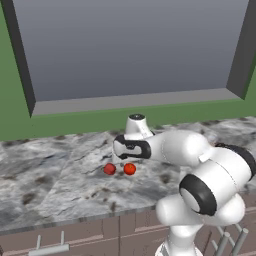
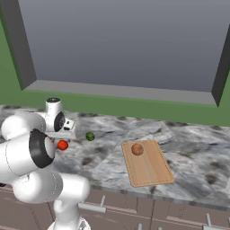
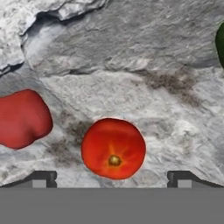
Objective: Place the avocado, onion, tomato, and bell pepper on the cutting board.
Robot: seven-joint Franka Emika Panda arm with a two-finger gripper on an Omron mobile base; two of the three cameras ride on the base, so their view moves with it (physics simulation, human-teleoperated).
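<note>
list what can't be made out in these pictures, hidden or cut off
- Avocado: hand view, cut off by the right edge; a dark green sliver shows.
- Bell pepper: hand view, its left side cut off by the left edge.
- Gripper: hand view, just the two tips show, wide apart; in the left base view the arm's own links cover it.
- Bell pepper: right base view, mostly behind the arm.

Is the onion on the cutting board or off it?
On: the onion sits on the cutting board, near its far end.
</note>
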